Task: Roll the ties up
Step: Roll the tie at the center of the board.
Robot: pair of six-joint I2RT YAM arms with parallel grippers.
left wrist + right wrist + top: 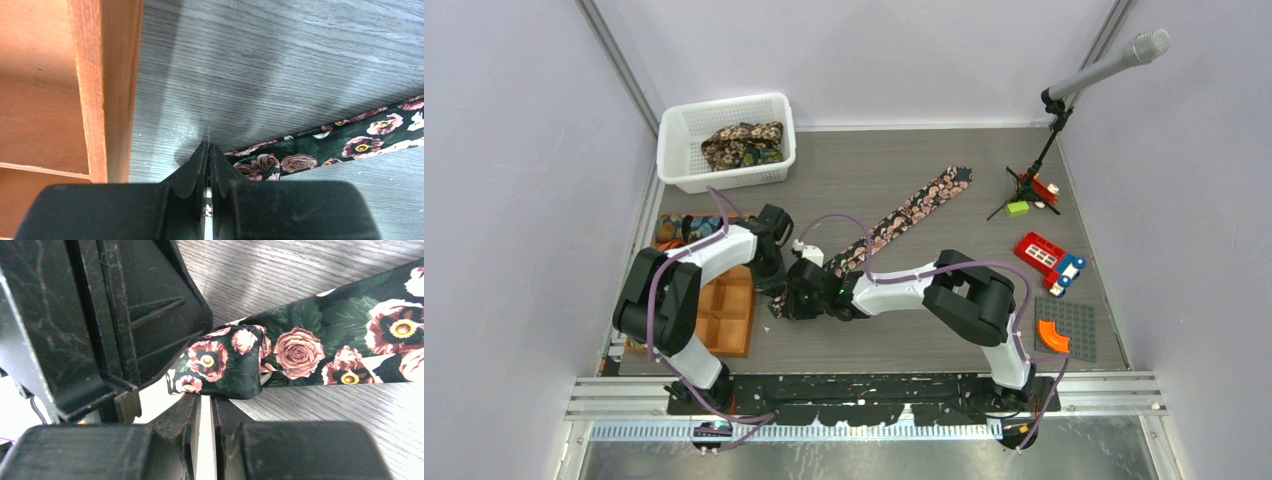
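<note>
Roughly, from left to right:

1. White mesh basket (679,125), far left corner of the table (874,345). Bundled ties (744,145) heaped inside, unrolled; probably stock waiting its turn.
2. Orange tray (724,325), near left, just beside the work spot. Wooden wall close against the left wrist view; likely set there to receive finished rolls.
3. Left gripper (208,147), low over the table between the tray and the tie's near end. Jaws pressed together, no daylight to speak of. Cannot tell whether any cloth is caught between them; the fabric runs off beside the right-hand finger. Probably placed to brace the start of the roll.
4. Right gripper (205,400), hard up against the left one. Jaws drawn to a narrow slit, tips meeting the lower edge of the folded end (220,370); judged to be pinching that first turn so it cannot spring open.
5. Floral tie (310,347), black with pink-cream roses. Flat on the table, running from both grippers diagonally to the far right; only the near tip turned over, so rolling barely begun.
6. Microphone stand (1114,60) and toy blocks (1049,260), right side, well apart from the tie.
</note>
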